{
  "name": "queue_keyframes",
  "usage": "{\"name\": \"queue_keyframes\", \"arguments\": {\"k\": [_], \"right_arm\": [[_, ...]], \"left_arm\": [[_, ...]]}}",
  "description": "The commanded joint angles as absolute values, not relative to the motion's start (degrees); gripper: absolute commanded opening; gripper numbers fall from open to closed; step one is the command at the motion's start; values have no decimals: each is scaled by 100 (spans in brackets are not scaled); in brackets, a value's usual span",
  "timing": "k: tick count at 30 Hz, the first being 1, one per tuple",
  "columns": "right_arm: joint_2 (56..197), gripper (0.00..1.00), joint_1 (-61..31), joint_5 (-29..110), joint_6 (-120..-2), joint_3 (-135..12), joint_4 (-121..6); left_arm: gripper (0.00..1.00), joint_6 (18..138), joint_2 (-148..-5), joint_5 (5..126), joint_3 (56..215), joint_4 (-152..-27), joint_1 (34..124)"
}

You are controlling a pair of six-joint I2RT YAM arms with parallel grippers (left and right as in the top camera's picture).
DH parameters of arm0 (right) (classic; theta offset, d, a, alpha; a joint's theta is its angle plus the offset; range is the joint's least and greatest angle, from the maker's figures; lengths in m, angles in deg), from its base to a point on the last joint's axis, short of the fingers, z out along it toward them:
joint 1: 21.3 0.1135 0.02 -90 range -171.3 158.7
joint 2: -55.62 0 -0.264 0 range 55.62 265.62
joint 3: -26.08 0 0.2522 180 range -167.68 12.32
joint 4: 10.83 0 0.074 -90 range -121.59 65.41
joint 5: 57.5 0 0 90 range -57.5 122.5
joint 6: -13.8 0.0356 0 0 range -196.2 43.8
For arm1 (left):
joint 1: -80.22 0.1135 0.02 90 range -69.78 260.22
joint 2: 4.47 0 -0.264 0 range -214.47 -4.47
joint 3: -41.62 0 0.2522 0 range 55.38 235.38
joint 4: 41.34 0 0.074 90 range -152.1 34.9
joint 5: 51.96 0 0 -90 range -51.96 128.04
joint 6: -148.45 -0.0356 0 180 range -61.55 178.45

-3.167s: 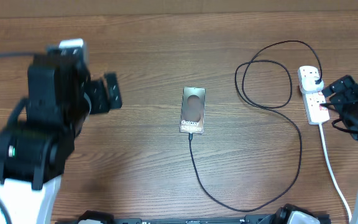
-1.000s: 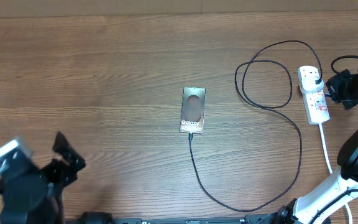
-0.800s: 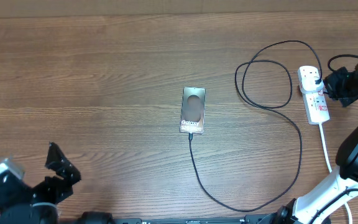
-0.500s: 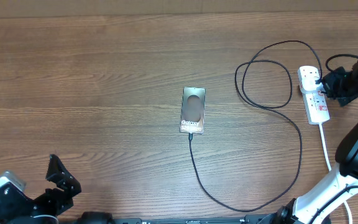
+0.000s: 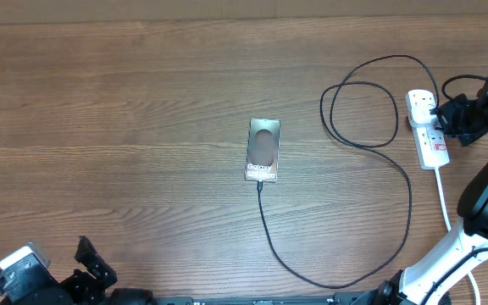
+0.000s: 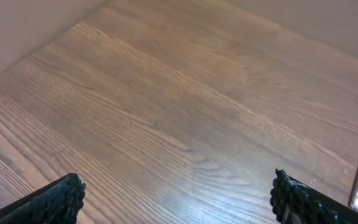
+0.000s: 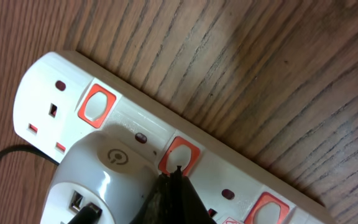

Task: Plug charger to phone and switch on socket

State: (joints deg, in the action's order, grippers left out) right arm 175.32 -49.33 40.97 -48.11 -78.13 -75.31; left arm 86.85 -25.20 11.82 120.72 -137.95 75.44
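the table point(image 5: 142, 102) is matt, grained brown wood. the power strip point(image 7: 132, 118) is smooth, glossy white plastic. the phone point(image 5: 263, 150) looks glossy, the cable point(image 5: 411, 191) matt black.

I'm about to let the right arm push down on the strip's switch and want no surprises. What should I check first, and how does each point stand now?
1. Charger cable reaches the phone's lower edge: ok; whether it is fully seated: cannot tell.
2. Adapter sits in the power strip, black cable entering it: ok.
3. Right gripper shut to a point: ok.
4. Its tip is over the middle red switch in the wrist view: ok; actual contact: cannot tell.
5. Switch on or off: cannot tell.
6. Left gripper open, far from phone and cable: ok.
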Motion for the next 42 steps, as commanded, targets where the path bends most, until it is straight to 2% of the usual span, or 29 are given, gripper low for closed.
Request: {"name": "queue_keyframes", "arguments": {"k": [1, 19, 27, 42], "right_arm": [[17545, 4, -4909, 4163, -4793, -8006, -7413], [17986, 4, -4564, 4460, -5162, -8183, -7575], [17986, 4, -4791, 4263, -5123, -9402, -8751], [18452, 4, -4804, 3874, -5119, -9501, -8989]], "left_arm": [[99, 8720, -2457, 1088, 12057, -13804, 7581], [100, 8720, -2455, 1088, 12057, -13806, 7581], [100, 8720, -2455, 1088, 12057, -13806, 7581], [100, 8720, -2455, 1088, 12057, -13804, 7581]]}}
